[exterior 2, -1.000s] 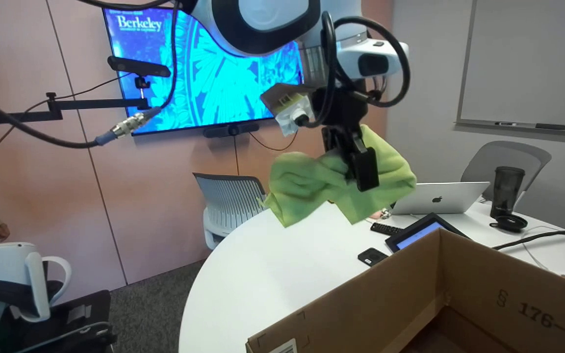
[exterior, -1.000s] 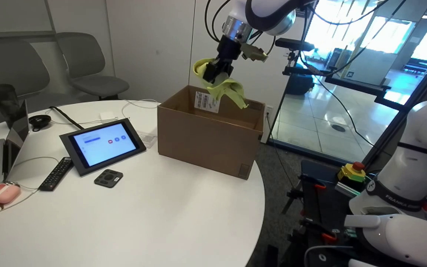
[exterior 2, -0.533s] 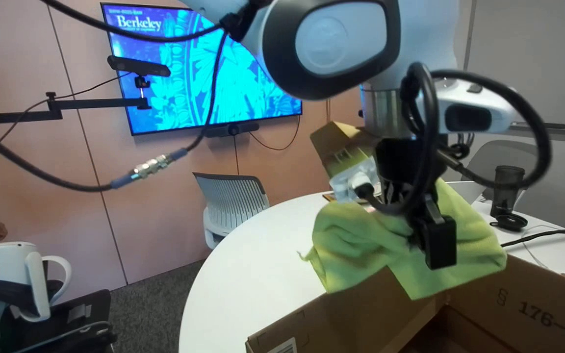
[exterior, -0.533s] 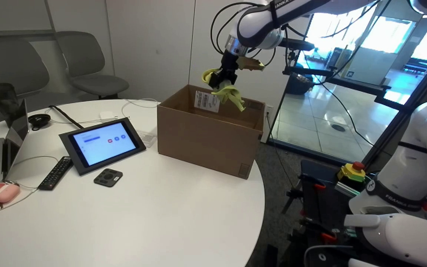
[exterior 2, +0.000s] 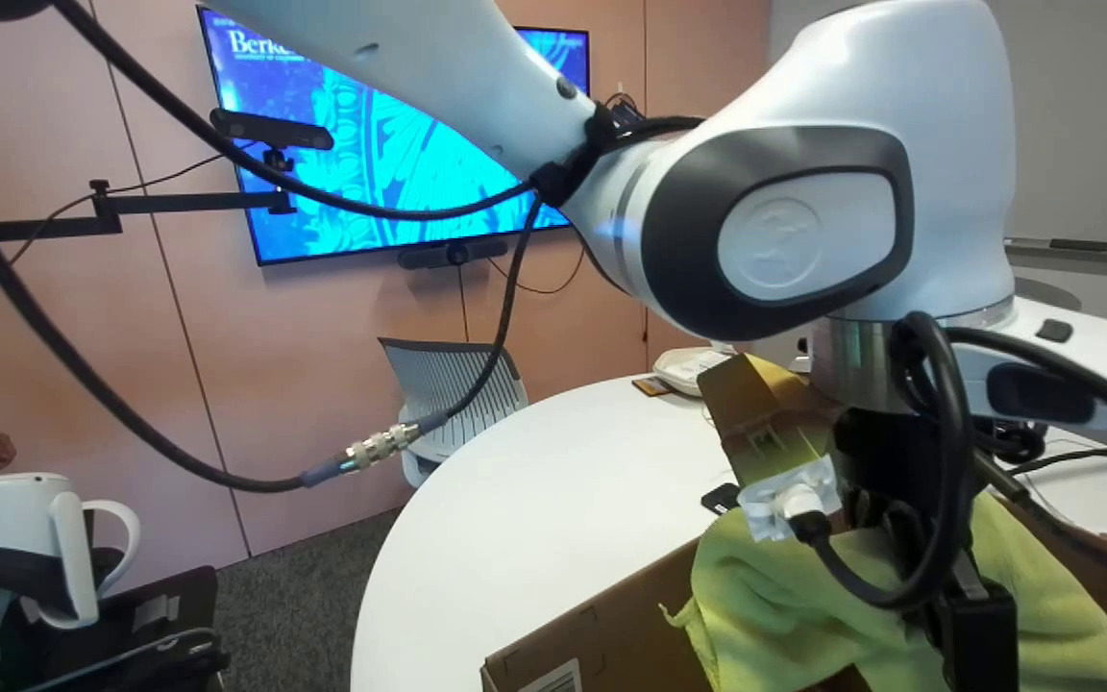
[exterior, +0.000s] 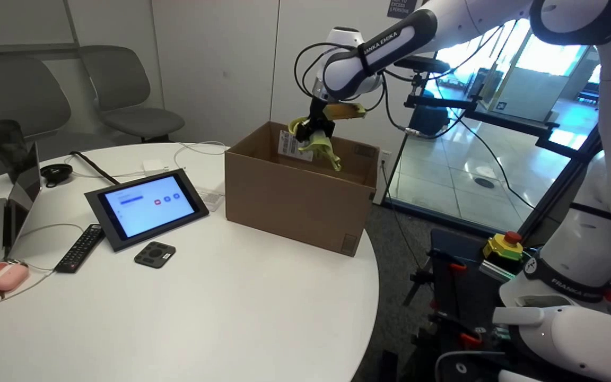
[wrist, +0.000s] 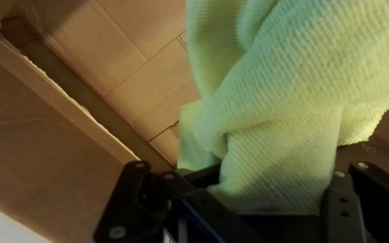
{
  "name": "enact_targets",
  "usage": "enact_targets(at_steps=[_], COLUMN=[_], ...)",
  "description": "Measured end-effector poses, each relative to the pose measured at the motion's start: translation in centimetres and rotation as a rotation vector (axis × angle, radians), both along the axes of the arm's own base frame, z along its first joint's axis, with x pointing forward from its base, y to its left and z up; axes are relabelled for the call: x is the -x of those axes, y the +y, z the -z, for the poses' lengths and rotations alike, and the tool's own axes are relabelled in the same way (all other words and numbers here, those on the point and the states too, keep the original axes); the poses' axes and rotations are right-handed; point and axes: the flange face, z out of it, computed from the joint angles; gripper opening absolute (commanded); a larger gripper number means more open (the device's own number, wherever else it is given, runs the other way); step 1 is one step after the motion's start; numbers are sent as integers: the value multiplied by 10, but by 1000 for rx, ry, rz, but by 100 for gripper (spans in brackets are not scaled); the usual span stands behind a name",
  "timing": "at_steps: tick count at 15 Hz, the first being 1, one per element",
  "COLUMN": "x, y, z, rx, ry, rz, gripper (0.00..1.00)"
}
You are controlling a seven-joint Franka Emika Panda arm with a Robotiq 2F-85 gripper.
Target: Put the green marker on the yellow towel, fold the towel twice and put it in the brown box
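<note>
In an exterior view, the end effector (exterior: 314, 129) is clamped on the bunched towel (exterior: 320, 144) over the open box (exterior: 300, 207); marker unseen, folds unclear; lowering and release apparently remain.

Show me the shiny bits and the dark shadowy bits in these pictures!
In an exterior view, the far windows glare almost white and the tiled floor gleams; in an exterior view, the wall screen glows bright blue; in the wrist view, shadow darkens a top-left patch inside the brown box, and the yellow towel looks pale.
</note>
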Motion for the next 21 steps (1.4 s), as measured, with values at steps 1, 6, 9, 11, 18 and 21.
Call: enact_targets(at_steps=[1,6,9,11,18,21], x=[-3,-14,-18,-21,-24,-27], y=[-4,-18,-22,-24,-28,-20], z=[6,31,37,37,29,14], rx=[10,35,39,42,41,38], ry=[7,30,36,35,41,28], rz=[17,76,91,101,122,95], gripper=[6,55,81,95,100,100])
